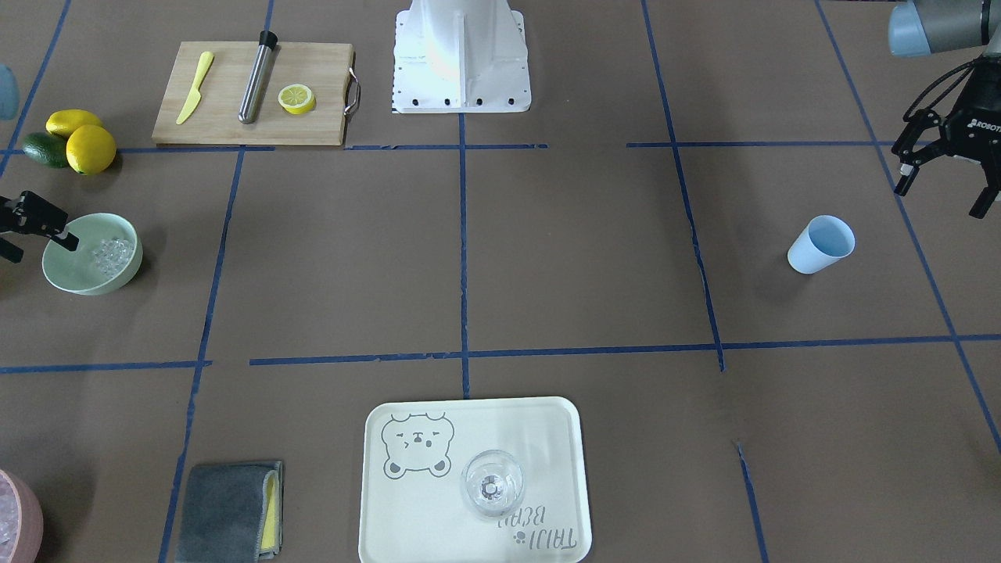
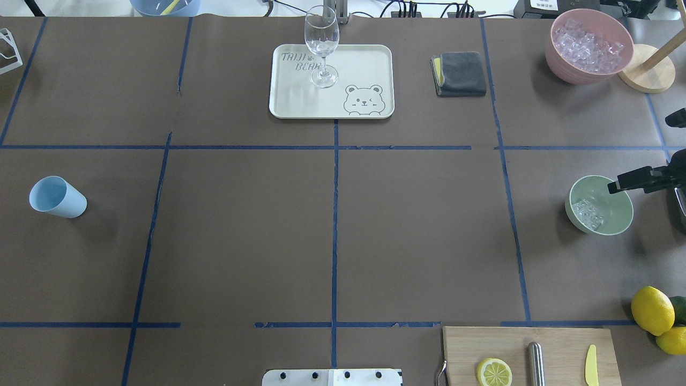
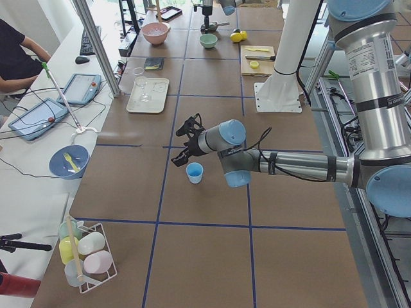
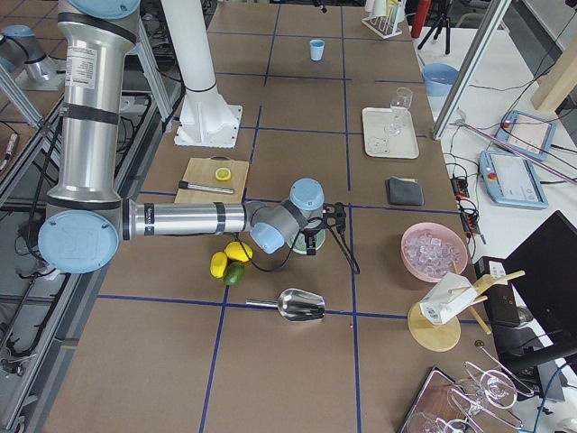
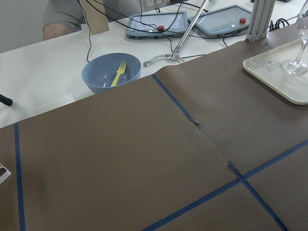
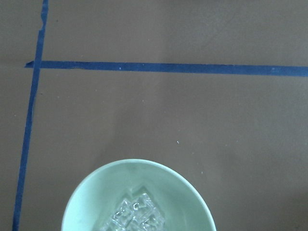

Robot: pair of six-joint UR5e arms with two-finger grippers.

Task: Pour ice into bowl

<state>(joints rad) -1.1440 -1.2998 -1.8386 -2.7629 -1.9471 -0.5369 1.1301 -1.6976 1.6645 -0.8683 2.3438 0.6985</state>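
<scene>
Ice (image 1: 109,254) lay heaped in the mint-green bowl (image 1: 129,274) near the tabletop's right edge. My right gripper (image 1: 39,250) hung there with its jaws apart, one fingertip over the rim and the other outside it, though the frame cut most of it off. My left gripper (image 1: 942,199) hovered empty, jaws wide, near the tabletop's left edge, close by the upright, empty blue cup (image 1: 817,246).

The overhead view looks forward and down over the whole surface (image 2: 241,241). The front-facing one looks steeply back, so the tray (image 2: 300,96) at upper centre there sits at lower centre in it. Two side views look along the surface from either end. The right wrist camera hangs close above the bowl (image 6: 96,192); the left wrist one is high and tilted, catching the tray at its upper right.
</scene>
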